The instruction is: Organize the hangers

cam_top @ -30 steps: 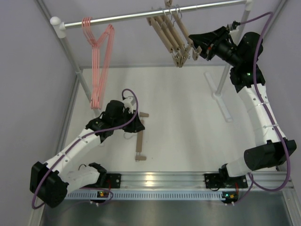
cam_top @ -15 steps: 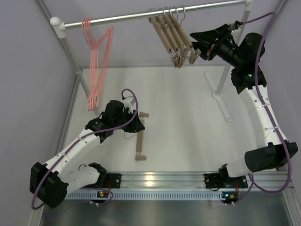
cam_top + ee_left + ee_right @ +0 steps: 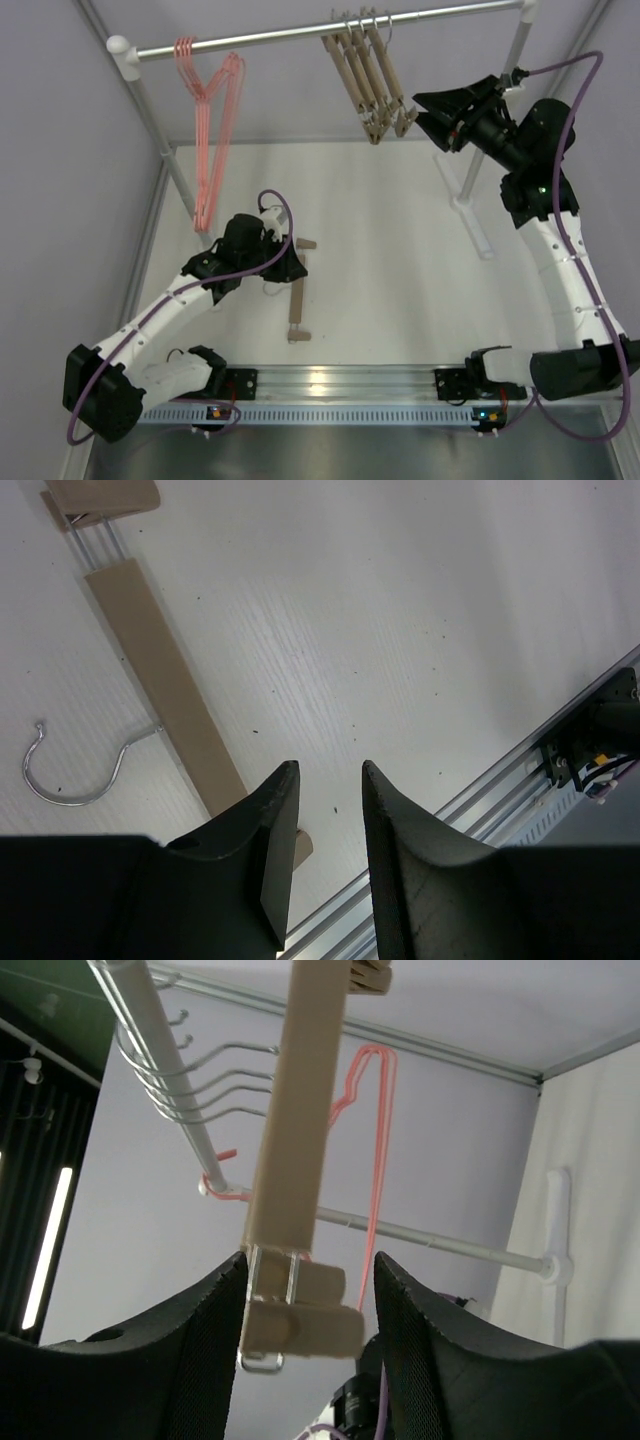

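From the top, a white table (image 3: 400, 220) sits between pale purple walls (image 3: 60, 150). A silver rail (image 3: 280, 36) runs across the back. Pink hangers (image 3: 205, 130) hang on it at the left. Four wood hangers (image 3: 368, 80) hang on it at the right. One more wood hanger (image 3: 297, 300) lies flat on the table. The left gripper (image 3: 285, 268) is low over it. The right gripper (image 3: 430, 112) is up high, just beside the hanging wood ones.

In the left wrist view, the fingers (image 3: 270, 820) are apart and hold nothing. The flat hanger and its hook (image 3: 70, 785) lie on the table under them.

In the right wrist view, the fingers (image 3: 215, 1330) are apart. A clip end (image 3: 300, 1315) hangs between them. It may brush one finger, but I cannot tell.
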Available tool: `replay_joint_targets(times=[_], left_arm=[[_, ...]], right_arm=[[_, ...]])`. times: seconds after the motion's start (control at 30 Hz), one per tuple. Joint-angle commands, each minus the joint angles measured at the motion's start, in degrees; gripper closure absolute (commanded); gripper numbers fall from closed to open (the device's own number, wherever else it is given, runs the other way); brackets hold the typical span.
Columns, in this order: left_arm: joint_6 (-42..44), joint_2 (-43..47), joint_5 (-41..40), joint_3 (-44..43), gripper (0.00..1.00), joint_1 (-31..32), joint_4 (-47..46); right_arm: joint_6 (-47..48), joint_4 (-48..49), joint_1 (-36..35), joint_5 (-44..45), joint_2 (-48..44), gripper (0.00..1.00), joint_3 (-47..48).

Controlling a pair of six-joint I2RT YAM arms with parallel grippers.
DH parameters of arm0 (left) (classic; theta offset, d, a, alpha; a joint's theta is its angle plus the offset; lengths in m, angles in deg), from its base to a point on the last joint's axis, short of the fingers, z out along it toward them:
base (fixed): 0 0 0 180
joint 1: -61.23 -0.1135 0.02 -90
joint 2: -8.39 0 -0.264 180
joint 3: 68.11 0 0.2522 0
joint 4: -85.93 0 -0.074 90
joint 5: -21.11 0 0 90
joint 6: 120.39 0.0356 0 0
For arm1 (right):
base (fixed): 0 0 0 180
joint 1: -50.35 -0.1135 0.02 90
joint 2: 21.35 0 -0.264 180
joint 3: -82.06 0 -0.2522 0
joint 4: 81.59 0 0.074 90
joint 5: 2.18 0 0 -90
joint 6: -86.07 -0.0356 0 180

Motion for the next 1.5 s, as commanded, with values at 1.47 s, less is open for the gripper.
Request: replay_joint_targets(times=[1.47], left_arm=[[-22.87, -41.84, -20.22, -7.68, 0.61, 21.68, -24.23]], right_arm=[[40.60, -29.21, 3.54, 12.88, -33.81, 0.45, -47.22]])
